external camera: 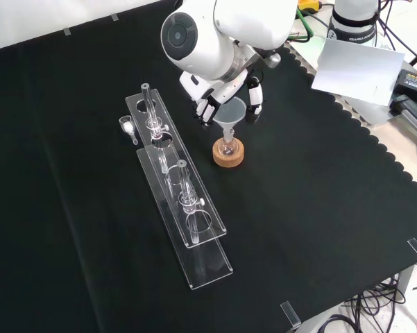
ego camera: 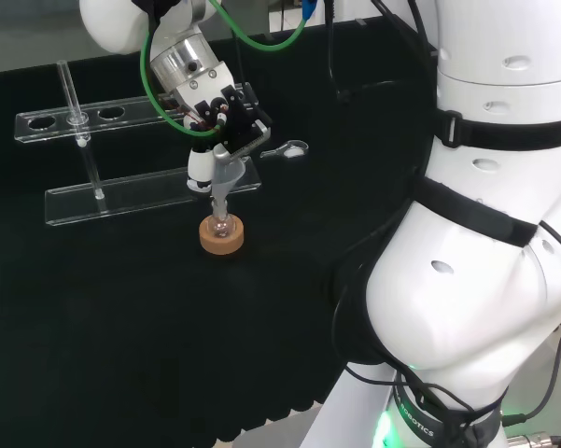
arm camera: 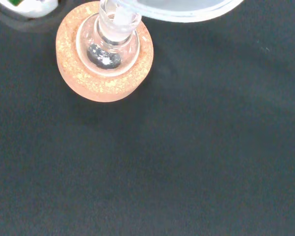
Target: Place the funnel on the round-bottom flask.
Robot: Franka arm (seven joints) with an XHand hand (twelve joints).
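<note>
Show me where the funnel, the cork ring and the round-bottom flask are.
funnel [external camera: 230,112], front view, on its cone wall.
cork ring [arm camera: 83,83], wrist view, on its top face.
round-bottom flask [arm camera: 105,51], wrist view, on its glass bulb.

1. Setting: lab bench, robotics + chem glassware.
2. Bench covered w/ black cloth [external camera: 319,208], scalloped edge at front view's right.
3. Clear acrylic tube racks [external camera: 184,208] w/ glass tubes upright.
4. Round-bottom flask [arm camera: 108,46] on cork ring [external camera: 228,154], funnel [external camera: 230,114] in its neck.
5. White robot arm [ego camera: 485,233] w/ green cable [ego camera: 252,37]; loose cables, electronics off bench edge.
</note>
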